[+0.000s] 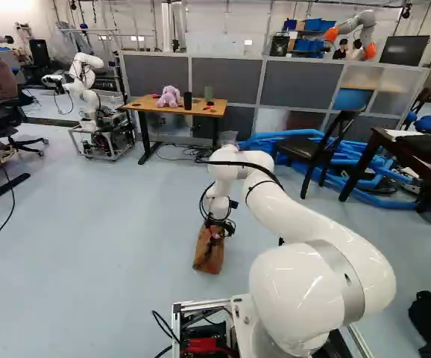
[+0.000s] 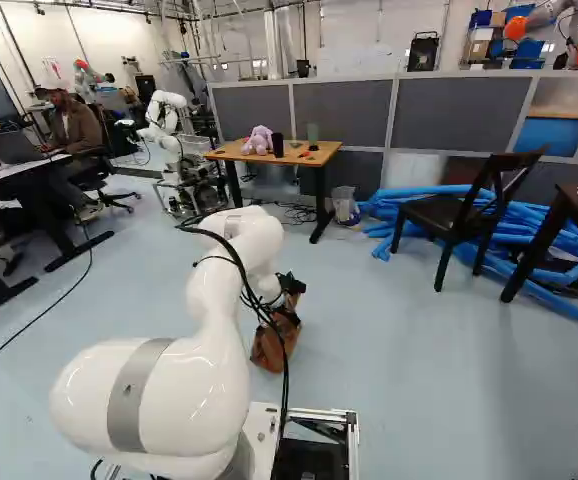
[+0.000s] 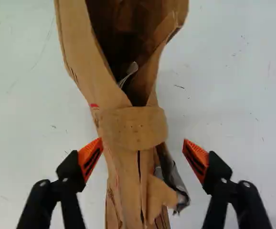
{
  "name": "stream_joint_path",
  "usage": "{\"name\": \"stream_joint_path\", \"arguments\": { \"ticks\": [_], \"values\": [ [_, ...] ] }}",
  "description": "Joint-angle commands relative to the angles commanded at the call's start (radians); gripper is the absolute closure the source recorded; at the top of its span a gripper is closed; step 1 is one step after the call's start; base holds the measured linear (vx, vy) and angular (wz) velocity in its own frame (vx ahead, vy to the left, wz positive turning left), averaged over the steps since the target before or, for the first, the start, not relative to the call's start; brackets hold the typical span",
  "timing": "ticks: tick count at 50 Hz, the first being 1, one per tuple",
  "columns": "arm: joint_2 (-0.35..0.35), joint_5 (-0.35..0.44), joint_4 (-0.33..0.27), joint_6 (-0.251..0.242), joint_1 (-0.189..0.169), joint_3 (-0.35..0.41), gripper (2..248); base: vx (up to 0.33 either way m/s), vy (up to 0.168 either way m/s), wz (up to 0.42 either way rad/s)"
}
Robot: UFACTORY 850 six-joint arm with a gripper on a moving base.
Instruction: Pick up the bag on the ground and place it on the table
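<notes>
Brown paper bag (image 1: pixel 208 257) stands on the pale blue floor (image 1: pixel 111 239), between the spread fingers of the black, orange-padded claw (image 1: pixel 216 230); the wooden tabletop (image 2: pixel 232 152) is far.

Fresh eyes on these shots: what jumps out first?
The big white arm, looming close, right of the middle in the left base view. Next, the brown paper bag on the floor, between the open fingers of the gripper. Farther off, the purple plush toy on the wooden table.
</notes>
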Motion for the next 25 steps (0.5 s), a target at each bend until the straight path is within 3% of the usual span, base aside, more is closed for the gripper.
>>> {"name": "stream_joint_path", "arguments": {
  "ticks": [1, 2, 6, 7, 12, 13, 17, 18, 22, 23, 25],
  "values": [
    [0.000, 0.000, 0.000, 0.000, 0.000, 0.000, 14, 0.000, 0.000, 0.000],
    [0.000, 0.000, 0.000, 0.000, 0.000, 0.000, 52, 0.000, 0.000, 0.000],
    [-0.001, 0.000, 0.000, 0.000, 0.000, -0.001, 52, 0.000, 0.000, 0.000],
    [-0.001, 0.000, 0.000, 0.000, 0.000, -0.001, 90, 0.000, 0.000, 0.000],
    [-0.001, 0.000, 0.000, 0.000, 0.000, -0.001, 90, 0.000, 0.000, 0.000],
    [-0.001, 0.000, 0.000, 0.000, 0.000, -0.001, 128, 0.000, 0.000, 0.000],
    [-0.001, 0.000, 0.000, 0.000, 0.000, -0.001, 128, 0.000, 0.000, 0.000],
    [-0.001, 0.000, 0.000, 0.000, 0.000, -0.001, 166, 0.000, 0.000, 0.000],
    [-0.001, 0.000, 0.000, 0.000, 0.000, -0.001, 166, 0.000, 0.000, 0.000],
    [-0.001, 0.000, 0.000, 0.000, 0.000, -0.001, 204, 0.000, 0.000, 0.000],
    [-0.001, 0.000, 0.000, 0.000, 0.000, -0.001, 204, 0.000, 0.000, 0.000]
  ]
}}
